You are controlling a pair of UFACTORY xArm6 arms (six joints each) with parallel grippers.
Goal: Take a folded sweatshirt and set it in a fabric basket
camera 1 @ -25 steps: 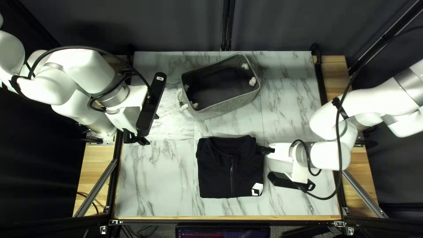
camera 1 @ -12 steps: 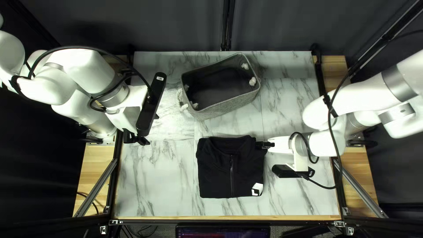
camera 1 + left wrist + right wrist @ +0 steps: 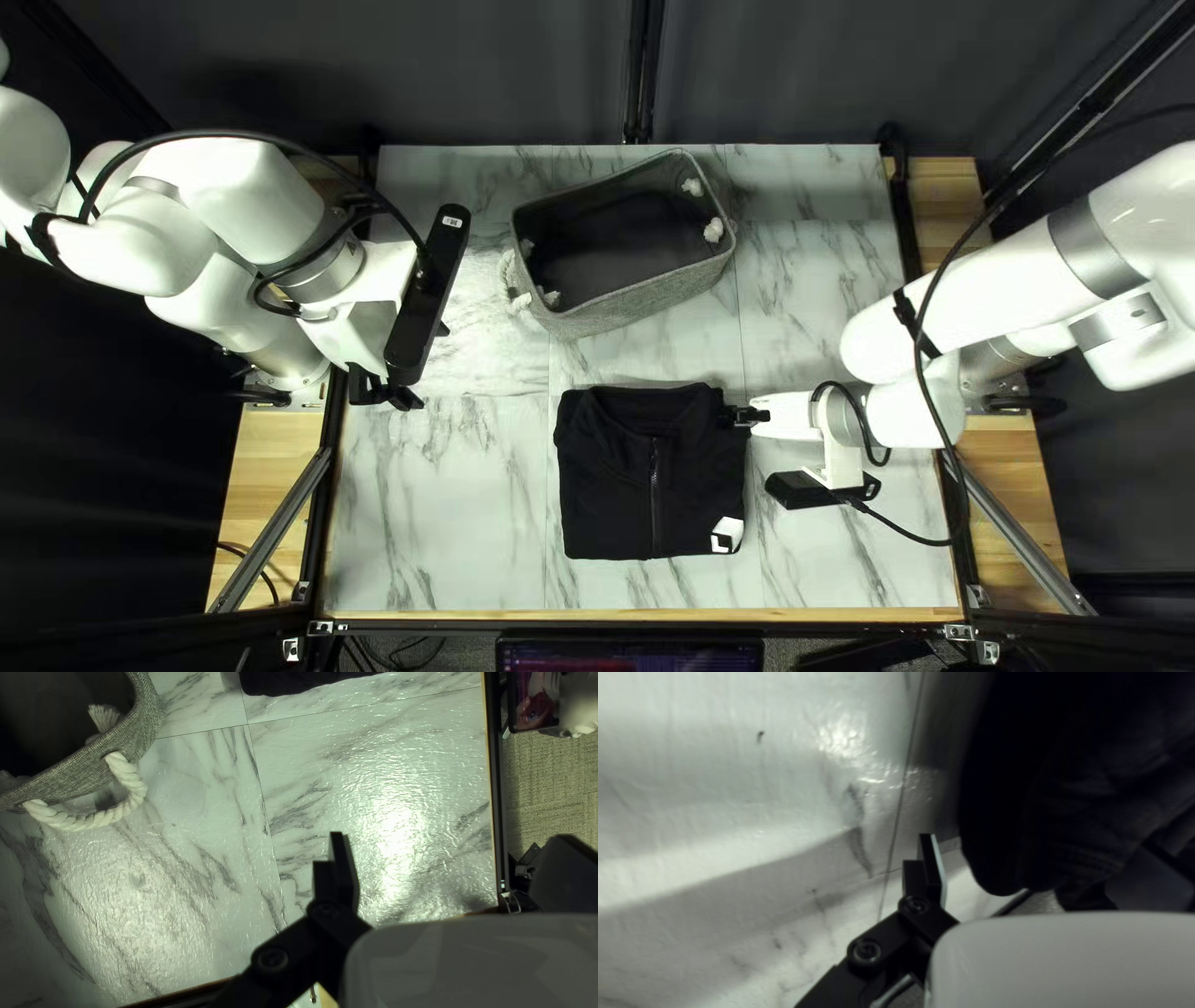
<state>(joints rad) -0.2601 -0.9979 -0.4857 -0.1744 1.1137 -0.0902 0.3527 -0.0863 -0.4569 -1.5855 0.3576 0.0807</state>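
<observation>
Top left view, starting from the left: my left arm [image 3: 222, 205] leans in over the tabletop [image 3: 436, 523], and its left gripper [image 3: 423, 364] hangs over that side, partly hidden by the black bar on the wrist. From the left wrist view I read its jaws as wide apart, with bare marbled surface beyond them; the basket's rope handle [image 3: 93, 818] is off to one side and a dark edge of the sweatshirt lies well ahead.

Next comes the basket [image 3: 635, 293], grey fabric, upright and set at a slant toward the far edge. Nearer me, just apart from it, the sweatshirt [image 3: 610, 492] lies folded flat on the tabletop, black, collar toward the basket, zip down its middle, a white patch [image 3: 726, 534] at its near right corner.

On the right, my right arm [image 3: 984, 305] reaches across, and the right gripper [image 3: 745, 417] is down at the sweatshirt's right shoulder. Its jaws look wide too; the right wrist view puts dark cloth right beside one finger [image 3: 931, 871], though I can't tell whether they touch.
</observation>
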